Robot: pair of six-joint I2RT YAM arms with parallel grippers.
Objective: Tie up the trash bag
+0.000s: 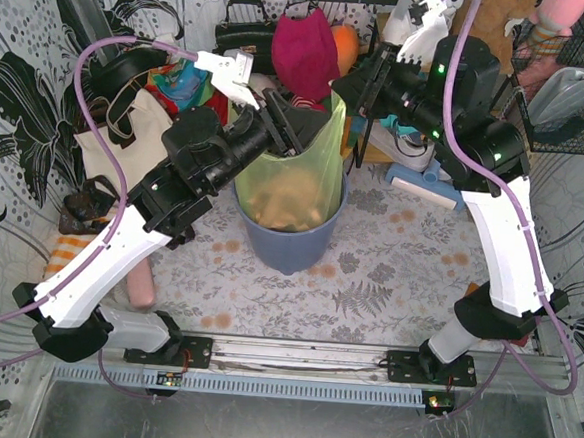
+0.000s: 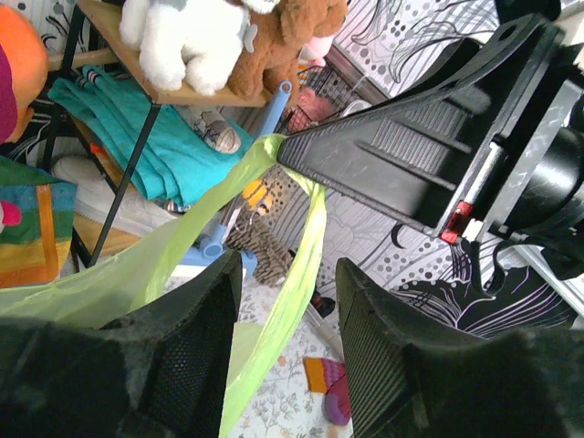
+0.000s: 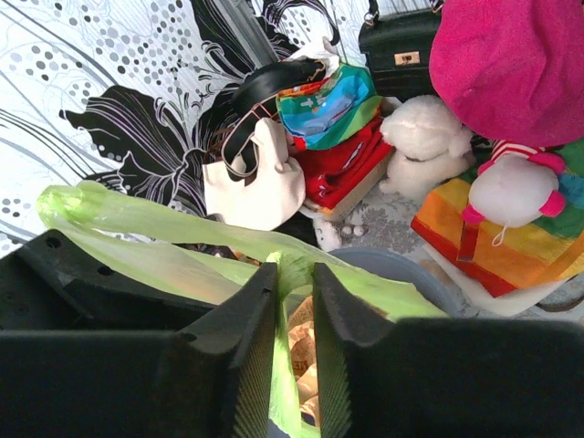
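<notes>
Top external view showed the trash bag standing in the blue-grey bin at the middle of the table, its light-green film lifted above the bin's rim and orange-tan paper showing through the lower part. Both arms met at the bag's top. The right gripper was on the far right edge and the left gripper on the near left edge.

In the right wrist view the two fingers stood almost together with a fold of green film clamped between them. The left wrist view confirmed it, with the film drawn taut to that gripper's tip. The left gripper's fingers were apart. A strip of the film ran through the gap between them, but they were not closed on it.

By my judgement the task was at an early stage. One side of the mouth was pinched and the other was only lined up for a grasp. No knot, twist or crossing showed. Gripping the second side, crossing the two ends and pulling a knot tight all remained to be done.
</notes>
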